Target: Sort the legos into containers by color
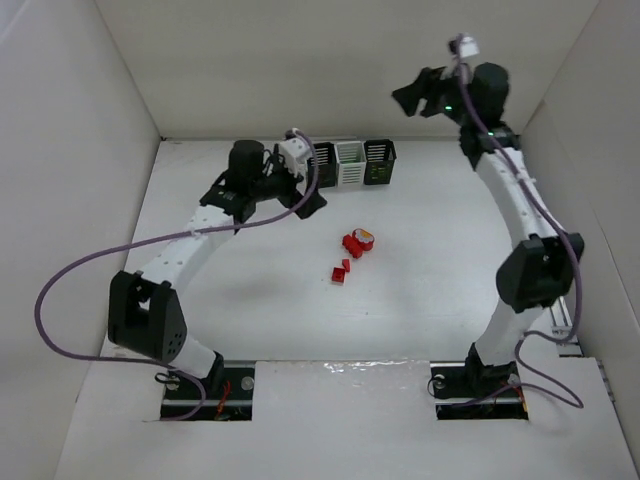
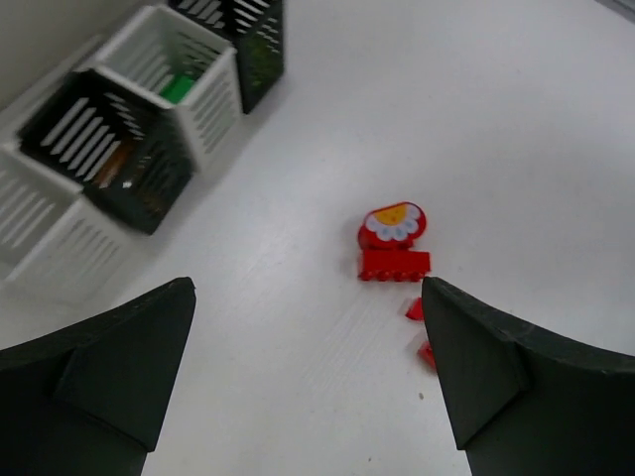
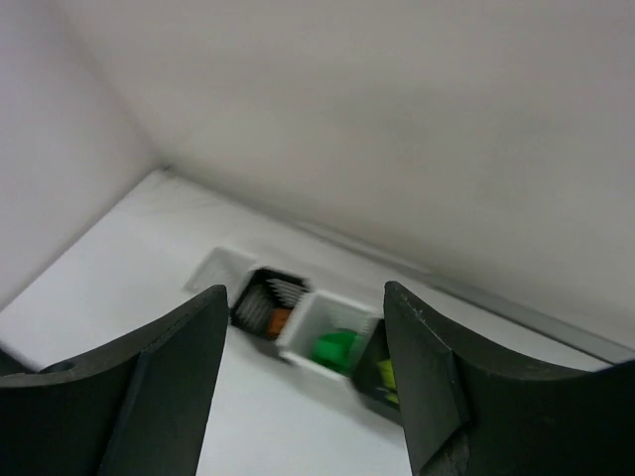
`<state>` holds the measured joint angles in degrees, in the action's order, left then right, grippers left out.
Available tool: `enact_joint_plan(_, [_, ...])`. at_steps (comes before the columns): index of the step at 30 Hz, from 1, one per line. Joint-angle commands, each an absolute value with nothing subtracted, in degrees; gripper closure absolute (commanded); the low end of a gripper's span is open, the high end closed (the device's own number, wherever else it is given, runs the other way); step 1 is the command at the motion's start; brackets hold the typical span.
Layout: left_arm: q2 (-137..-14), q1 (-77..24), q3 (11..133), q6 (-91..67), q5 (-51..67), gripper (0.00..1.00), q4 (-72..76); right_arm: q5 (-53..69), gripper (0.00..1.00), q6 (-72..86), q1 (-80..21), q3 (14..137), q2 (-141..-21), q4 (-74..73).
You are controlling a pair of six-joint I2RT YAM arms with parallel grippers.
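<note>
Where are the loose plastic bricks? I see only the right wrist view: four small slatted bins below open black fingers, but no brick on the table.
Observer: The small red plastic bricks lie clustered on the white table, nearer the arm bases than the row of slatted plastic bins.
Operator: Which arm is closer to them?
Observer: The left gripper. It hangs open over the table, with the bricks just ahead of it.
Operator: Are all pieces alike?
Observer: No. One rounded red piece carries a white and yellow flower print.
</note>
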<state>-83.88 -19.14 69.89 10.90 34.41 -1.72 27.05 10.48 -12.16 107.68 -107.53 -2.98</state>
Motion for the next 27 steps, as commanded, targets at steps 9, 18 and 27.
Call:
enact_joint_plan(9, [-102.89, -32.25, 82.42, 21.8, 37.44, 0.0, -8.08, 24.96, 0.28, 6.07, 2.28, 85.18, -89.4, -3.69])
enact_joint_plan(18, [-112.24, -39.46, 93.25, 14.6, 14.77, 0.0, -8.53, 24.35, 0.26, 5.01, 3.95, 79.72, -85.25, -4.75])
enact_joint_plan(27, [-118.65, -44.29, 98.61, 6.78, 6.24, 0.0, -15.36, 25.05, 0.25, 5.01, 4.48, 81.38, -86.31, -5.89])
